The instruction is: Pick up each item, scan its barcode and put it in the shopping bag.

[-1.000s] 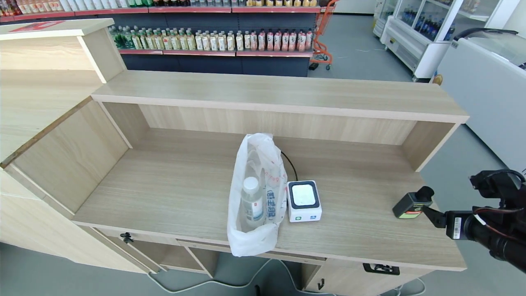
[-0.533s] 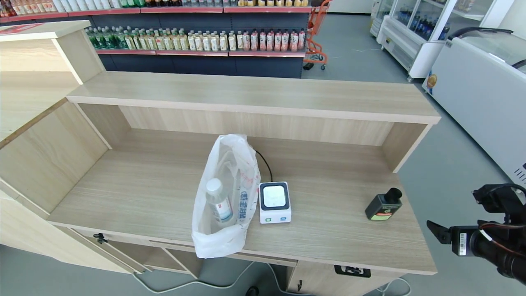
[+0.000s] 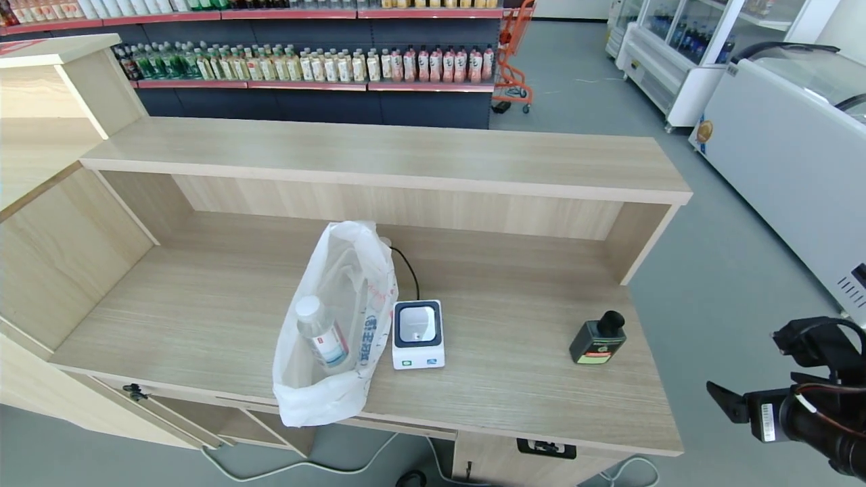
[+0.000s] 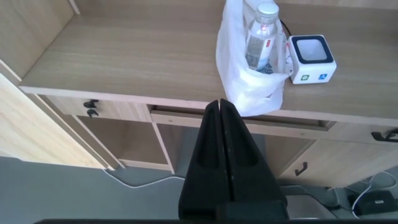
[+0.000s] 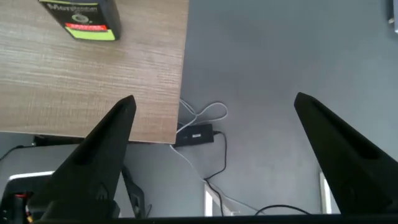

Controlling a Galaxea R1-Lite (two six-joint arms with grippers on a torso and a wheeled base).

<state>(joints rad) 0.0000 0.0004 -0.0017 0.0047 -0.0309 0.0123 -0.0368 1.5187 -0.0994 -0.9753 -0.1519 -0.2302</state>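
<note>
Shopping bag (image 3: 338, 260): white plastic, stood upright at front of counter (image 3: 507, 385).
Water btl (image 3: 321, 333): clear, white cap; kept inside bag.
Scanner (image 3: 418, 333): white box, set just beside bag.
Dark btl (image 3: 597, 337): black cap; stood near counter's right end, well apart from scanner.
R gripper (image 5: 214, 106): fingers spread wide, nothing held; off counter's right edge.
L gripper (image 4: 219, 109): fingers pressed together, nothing held.

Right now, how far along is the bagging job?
Done: the clear bottle stands inside the shopping bag. In hand: nothing; the right gripper is open beside the counter, the left gripper shut. Left: the dark bottle on the counter, right of the scanner, needs scanning and bagging.
</note>
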